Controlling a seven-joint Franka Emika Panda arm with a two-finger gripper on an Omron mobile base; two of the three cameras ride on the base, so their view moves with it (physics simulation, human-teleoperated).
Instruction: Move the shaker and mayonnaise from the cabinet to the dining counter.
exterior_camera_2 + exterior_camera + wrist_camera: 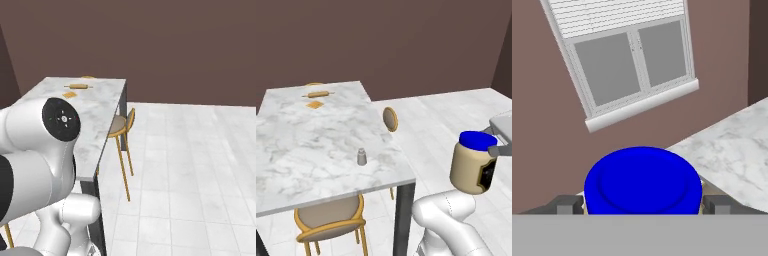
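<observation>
The mayonnaise (473, 167), a cream jar with a bright blue lid and dark label, hangs in the air to the right of the dining counter (306, 135), clear of its edge. My gripper (479, 146) is shut on the jar just under the lid. In the hand view the blue lid of the mayonnaise (643, 182) sits between my two fingertips (567, 205). The small grey shaker (361, 156) stands upright on the marble top near the counter's right front corner. The cabinet is out of view.
A rolling pin (318, 94) and an orange square (315, 105) lie at the counter's far end. Orange-wood chairs stand at the front (331, 220) and right side (390, 119). White tiled floor spreads to the right (200, 165). A window (627, 55) shows in the brown wall.
</observation>
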